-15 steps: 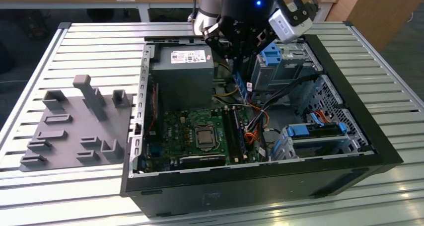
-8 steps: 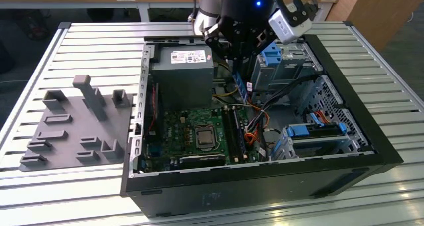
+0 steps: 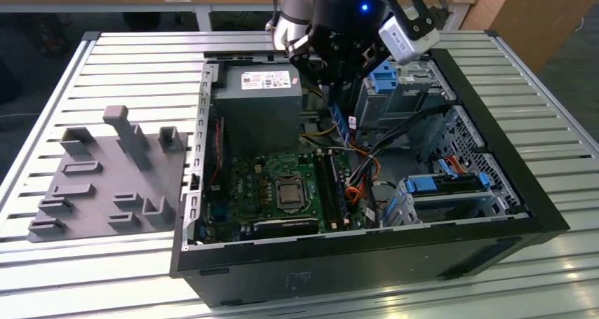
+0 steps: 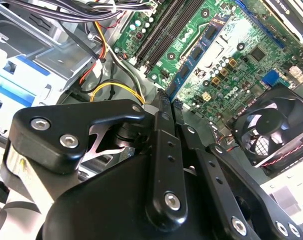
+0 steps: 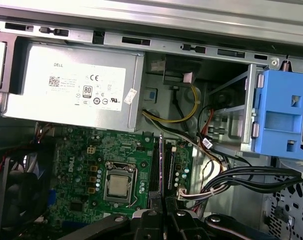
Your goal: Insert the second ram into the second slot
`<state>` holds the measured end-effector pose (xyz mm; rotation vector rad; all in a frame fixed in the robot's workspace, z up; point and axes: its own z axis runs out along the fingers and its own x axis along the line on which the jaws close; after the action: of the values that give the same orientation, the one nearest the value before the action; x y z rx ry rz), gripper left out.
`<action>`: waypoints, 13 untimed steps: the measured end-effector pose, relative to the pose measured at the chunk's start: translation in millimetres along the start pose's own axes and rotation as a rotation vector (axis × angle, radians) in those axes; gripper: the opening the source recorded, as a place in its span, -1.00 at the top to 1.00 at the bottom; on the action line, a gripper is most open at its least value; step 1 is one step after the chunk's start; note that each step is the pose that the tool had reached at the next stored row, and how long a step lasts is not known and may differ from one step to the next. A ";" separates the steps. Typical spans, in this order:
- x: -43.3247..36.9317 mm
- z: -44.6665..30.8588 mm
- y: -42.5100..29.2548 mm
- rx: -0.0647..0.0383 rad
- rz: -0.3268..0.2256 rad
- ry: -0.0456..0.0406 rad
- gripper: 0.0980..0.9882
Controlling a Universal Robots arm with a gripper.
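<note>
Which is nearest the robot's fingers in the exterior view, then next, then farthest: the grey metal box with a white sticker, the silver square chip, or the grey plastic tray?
From the fingers, shut on the thin blue ram stick:
1. Grey metal box, beside them.
2. Silver square chip, on the green board.
3. Grey plastic tray, outside the case, exterior view's left.

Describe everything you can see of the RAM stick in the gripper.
The second ram is a thin, long blue circuit board with a row of dark chips along its face. One end is pinched between the fingers of the gripper; the rest juts free over the green motherboard, near its dark memory slots, apparently not seated.
</note>
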<state>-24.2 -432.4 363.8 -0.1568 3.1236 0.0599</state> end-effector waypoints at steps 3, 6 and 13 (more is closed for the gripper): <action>0.0 0.5 0.0 0.000 0.000 0.0000 0.91; 0.0 0.9 0.0 0.000 0.000 0.0000 0.91; 0.0 1.6 -0.1 0.001 0.015 -0.0005 0.91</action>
<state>-24.2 -432.4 362.2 -0.1326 3.1245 0.0590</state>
